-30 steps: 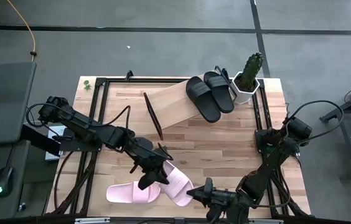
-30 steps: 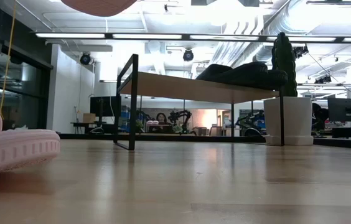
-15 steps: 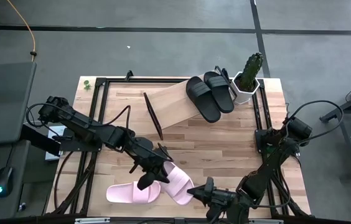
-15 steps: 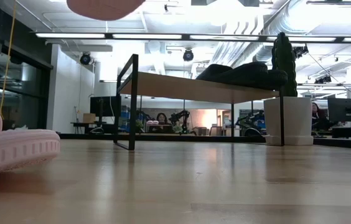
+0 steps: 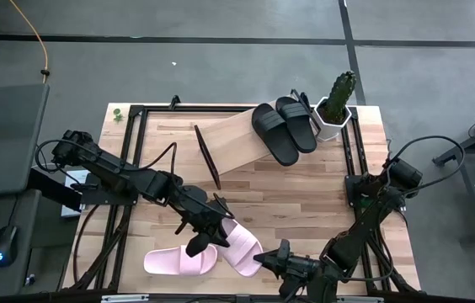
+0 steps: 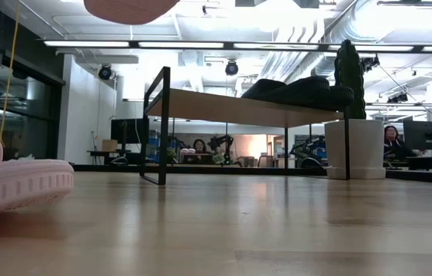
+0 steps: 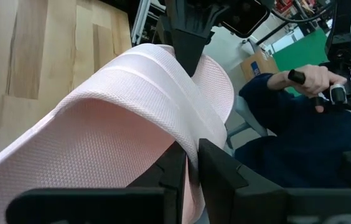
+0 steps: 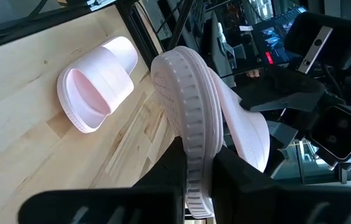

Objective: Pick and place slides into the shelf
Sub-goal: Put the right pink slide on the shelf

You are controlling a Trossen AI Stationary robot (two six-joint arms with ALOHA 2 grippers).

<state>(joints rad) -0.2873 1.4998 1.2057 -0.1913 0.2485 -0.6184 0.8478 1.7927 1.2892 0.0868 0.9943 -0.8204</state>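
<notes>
One pale pink slide (image 5: 239,247) is lifted above the near middle of the table, and its underside shows at the top of the low view (image 6: 130,8). My left gripper (image 5: 210,238) is shut on its strap and my right gripper (image 5: 264,260) is shut on its sole. The second pink slide (image 5: 178,262) lies sole-down on the table beside it (image 6: 17,186) (image 8: 98,84). Two black slides (image 5: 284,128) sit side by side on the right end of the light-wood shelf (image 5: 233,139), which stands at the far side. My left gripper (image 7: 191,165) pinches the wide strap (image 7: 163,93) of the lifted pink slide at its edge between the two fingers, coming in from the table's left. The slide is clear of the table and tilted. My right gripper (image 8: 197,171) pinches the ribbed rim of the sole (image 8: 191,124) between its two fingers, at the slide's end toward the table's right. It comes from the near right, and the slide is sole-down in the hold.
A white pot with a cactus (image 5: 335,105) stands just right of the shelf. The shelf's dark end panel (image 5: 207,156) faces the left arm. Bare wood lies between the shelf and the pink slides (image 5: 305,198). A person sits beyond the near edge (image 7: 300,118).
The lifted pink slide has hardly moved, with both grippers keeping their hold. The other slides and the shelf have stayed put.
</notes>
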